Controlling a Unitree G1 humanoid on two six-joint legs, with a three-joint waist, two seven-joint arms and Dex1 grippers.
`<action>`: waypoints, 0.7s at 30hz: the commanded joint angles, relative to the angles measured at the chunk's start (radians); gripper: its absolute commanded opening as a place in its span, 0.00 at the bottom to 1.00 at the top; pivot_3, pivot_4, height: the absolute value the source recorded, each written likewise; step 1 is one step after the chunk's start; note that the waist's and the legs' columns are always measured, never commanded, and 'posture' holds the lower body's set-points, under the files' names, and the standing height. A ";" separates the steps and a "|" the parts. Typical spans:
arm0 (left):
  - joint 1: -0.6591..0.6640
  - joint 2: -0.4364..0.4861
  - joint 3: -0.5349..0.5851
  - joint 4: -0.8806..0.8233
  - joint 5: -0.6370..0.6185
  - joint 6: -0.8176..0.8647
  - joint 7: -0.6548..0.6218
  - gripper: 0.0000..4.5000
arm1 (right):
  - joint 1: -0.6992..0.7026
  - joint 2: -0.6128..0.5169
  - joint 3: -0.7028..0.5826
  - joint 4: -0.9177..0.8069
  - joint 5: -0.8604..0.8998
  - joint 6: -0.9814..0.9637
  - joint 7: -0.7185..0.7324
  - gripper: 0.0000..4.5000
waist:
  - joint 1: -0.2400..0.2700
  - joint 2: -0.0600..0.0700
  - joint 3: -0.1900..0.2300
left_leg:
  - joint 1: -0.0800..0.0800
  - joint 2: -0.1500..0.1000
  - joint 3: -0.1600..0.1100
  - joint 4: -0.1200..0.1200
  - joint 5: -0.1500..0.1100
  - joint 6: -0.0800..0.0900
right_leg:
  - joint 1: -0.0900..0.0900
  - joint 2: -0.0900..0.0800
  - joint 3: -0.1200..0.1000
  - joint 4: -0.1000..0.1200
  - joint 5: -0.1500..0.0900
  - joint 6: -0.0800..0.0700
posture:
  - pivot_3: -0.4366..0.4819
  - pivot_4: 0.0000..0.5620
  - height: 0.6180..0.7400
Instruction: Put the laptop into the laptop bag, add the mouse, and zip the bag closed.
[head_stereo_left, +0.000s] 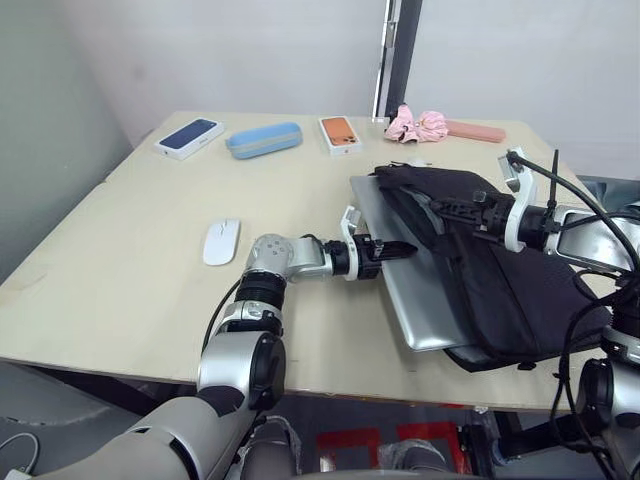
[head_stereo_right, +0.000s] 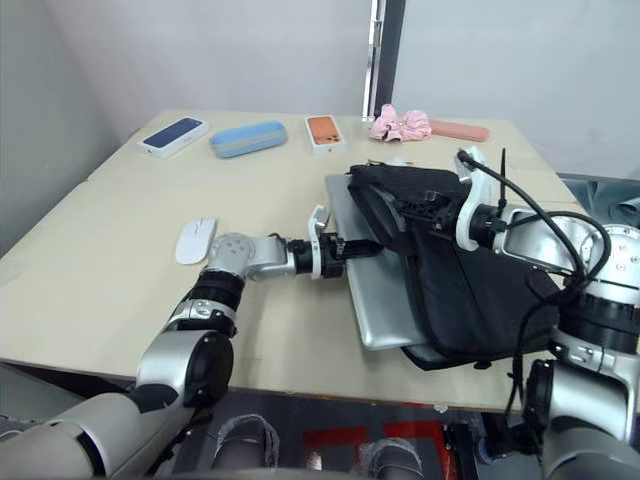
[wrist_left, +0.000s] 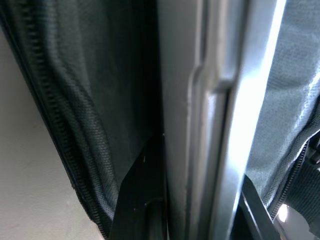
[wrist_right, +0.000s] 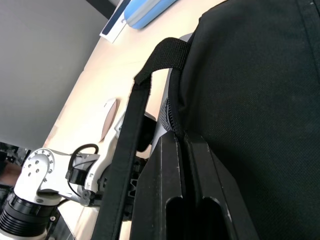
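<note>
Left gripper (head_stereo_left: 400, 250) clamped on laptop (head_stereo_left: 415, 300) edge, pushing it into laptop bag (head_stereo_left: 500, 290). Right gripper (head_stereo_left: 450, 210) pinching bag's upper flap, holding mouth open. Mouse (head_stereo_left: 221, 241) waiting behind left wrist.

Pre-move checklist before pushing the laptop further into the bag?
1. Left gripper on the laptop edge: ok, fingers clamp it in the left wrist view.
2. Right gripper holding the bag fabric: ok, fingers shut on it.
3. Laptop fully inside: not ok, its left side and near corner stick out.
4. Mouse in the bag: not ok, it lies on the table.
5. Zipper fully open: cannot tell.
</note>
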 joint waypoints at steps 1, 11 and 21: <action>-0.073 -0.030 0.030 -0.022 -0.031 -0.050 -0.095 0.07 | 0.011 -0.060 0.049 -0.022 0.133 -0.108 -0.037 0.01 | 0.000 0.000 0.000 | 0.000 0.000 0.000 0.000 0.000 0.000 | 0.000 0.000 0.000 0.000 0.000 0.000 | 0.48 0.27 1.00; -0.141 -0.121 0.030 0.126 0.057 -0.199 -0.132 0.07 | 0.028 -0.127 0.148 -0.041 0.187 -0.218 -0.020 0.01 | -0.001 0.000 0.000 | -0.006 -0.002 -0.001 0.000 0.000 0.002 | -0.002 -0.002 -0.001 -0.004 0.006 0.010 | 0.48 0.27 1.00; -0.195 -0.185 0.040 0.230 0.075 -0.289 -0.120 0.07 | 0.034 -0.126 0.158 -0.045 0.187 -0.244 -0.012 0.01 | 0.001 0.000 0.000 | -0.013 -0.008 -0.005 0.002 0.000 0.006 | -0.004 -0.008 -0.005 -0.006 0.006 0.010 | 0.48 0.27 1.00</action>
